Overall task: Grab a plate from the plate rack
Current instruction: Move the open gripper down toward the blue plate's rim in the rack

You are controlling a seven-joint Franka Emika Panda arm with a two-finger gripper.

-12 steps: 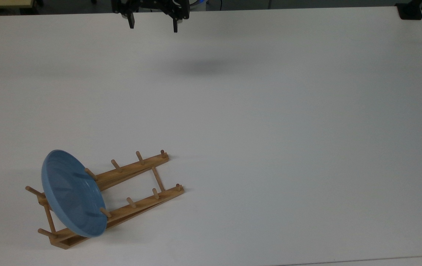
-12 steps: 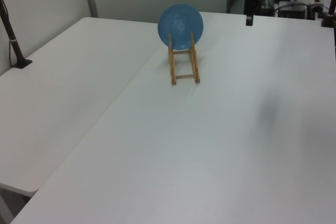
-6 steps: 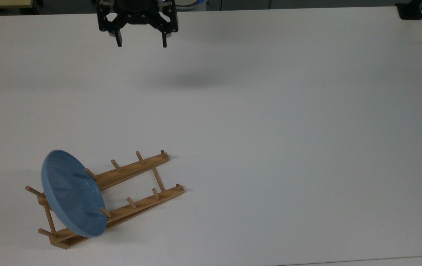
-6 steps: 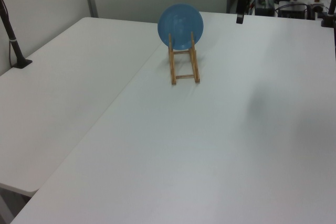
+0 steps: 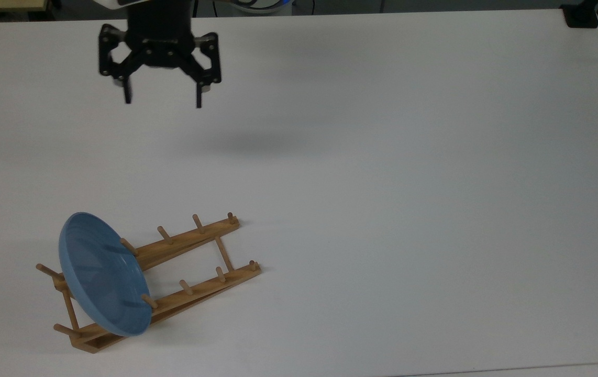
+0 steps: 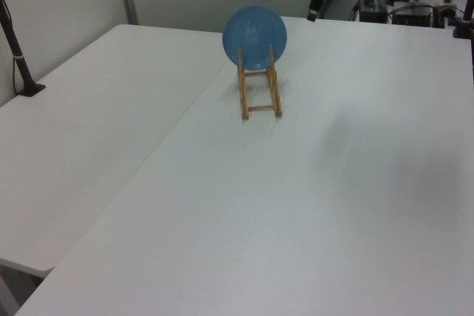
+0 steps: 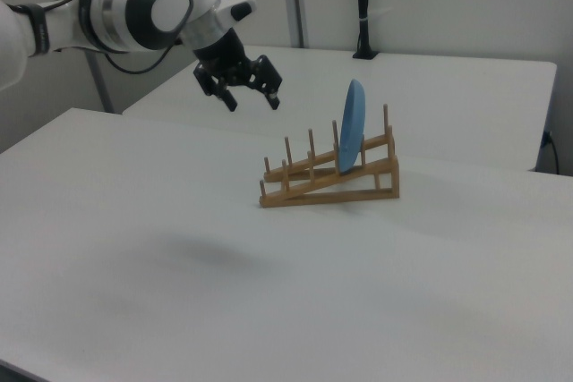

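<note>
1. Since a second ago my tool (image 5: 163, 102) has moved level toward the top view's left, over the white counter (image 5: 383, 183).
2. Its fingers (image 5: 128, 96) stand spread wide, holding nothing.
3. Unmoved, the plate (image 5: 102, 275) stands on edge in the plate rack (image 5: 194, 262) at its higher end, between pegs.
4. Tool and plate are well apart.
</note>
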